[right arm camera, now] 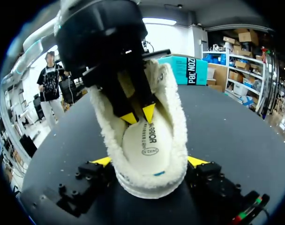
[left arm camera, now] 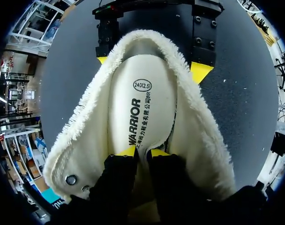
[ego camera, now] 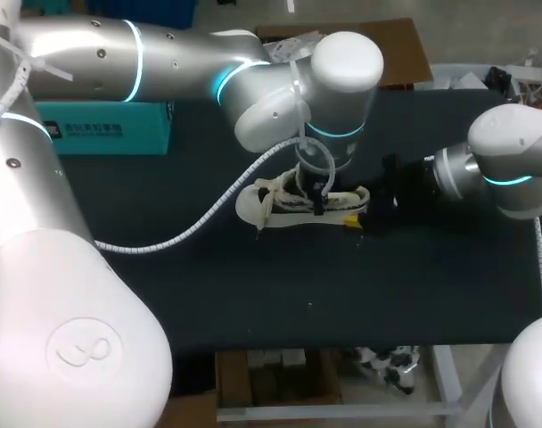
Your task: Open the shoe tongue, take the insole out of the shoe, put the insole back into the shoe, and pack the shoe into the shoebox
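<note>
Right jaws are clamped on the fuzzy shoe's (right arm camera: 176, 140) heel on the desk (ego camera: 253, 294), left jaws pinching the insole (left arm camera: 142, 108) inside.

A broad table with a flat, matte black top (ego camera: 253, 294) fills the scene from left to right, and a few tiny pale specks (ego camera: 310, 306) lie scattered on its near part. Along the near edge, a white metal frame (ego camera: 342, 412) carries the top, with a white leg (ego camera: 447, 374) at the near right.
</note>
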Robot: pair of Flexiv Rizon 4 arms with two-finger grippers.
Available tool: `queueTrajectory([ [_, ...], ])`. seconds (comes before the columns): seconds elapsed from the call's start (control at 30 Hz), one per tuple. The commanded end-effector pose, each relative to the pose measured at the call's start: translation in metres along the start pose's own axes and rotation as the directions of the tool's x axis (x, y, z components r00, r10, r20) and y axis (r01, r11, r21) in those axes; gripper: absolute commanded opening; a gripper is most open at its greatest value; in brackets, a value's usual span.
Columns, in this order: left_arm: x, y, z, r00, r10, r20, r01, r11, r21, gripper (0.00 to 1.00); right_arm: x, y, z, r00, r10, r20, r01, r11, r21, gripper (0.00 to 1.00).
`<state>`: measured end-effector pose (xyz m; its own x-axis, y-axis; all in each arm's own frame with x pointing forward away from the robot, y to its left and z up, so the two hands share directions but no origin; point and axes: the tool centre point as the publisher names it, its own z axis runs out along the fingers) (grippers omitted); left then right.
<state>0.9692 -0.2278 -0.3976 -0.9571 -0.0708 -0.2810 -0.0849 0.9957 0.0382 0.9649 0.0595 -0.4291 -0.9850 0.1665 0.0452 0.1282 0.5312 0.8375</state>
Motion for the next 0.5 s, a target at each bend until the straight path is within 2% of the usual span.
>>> queueTrajectory([
  [0.03, -0.004, 0.006, 0.06, 1.0, -0.005, -0.001, 0.005, 0.998, 0.065, 0.0, 0.001, -0.004, 0.002, 1.0, -0.002, -0.005, 0.002, 1.0, -0.004, 0.0],
  [0.2, -0.003, 0.005, 0.014, 0.999, 0.016, -0.029, -0.012, 0.989, 0.144, 0.0, 0.001, -0.004, 0.002, 1.0, -0.002, -0.005, 0.002, 1.0, -0.004, 0.0],
  [0.33, 0.002, -0.003, -0.021, 0.999, 0.02, -0.032, -0.013, 0.98, 0.199, 0.0, 0.001, -0.004, 0.002, 1.0, -0.002, -0.005, 0.002, 1.0, -0.004, 0.0],
  [0.5, 0.007, -0.009, -0.05, 0.999, -0.001, -0.044, 0.013, 0.966, 0.26, 0.0, 0.001, -0.004, 0.002, 1.0, -0.002, -0.005, 0.002, 1.0, -0.004, 0.0],
])
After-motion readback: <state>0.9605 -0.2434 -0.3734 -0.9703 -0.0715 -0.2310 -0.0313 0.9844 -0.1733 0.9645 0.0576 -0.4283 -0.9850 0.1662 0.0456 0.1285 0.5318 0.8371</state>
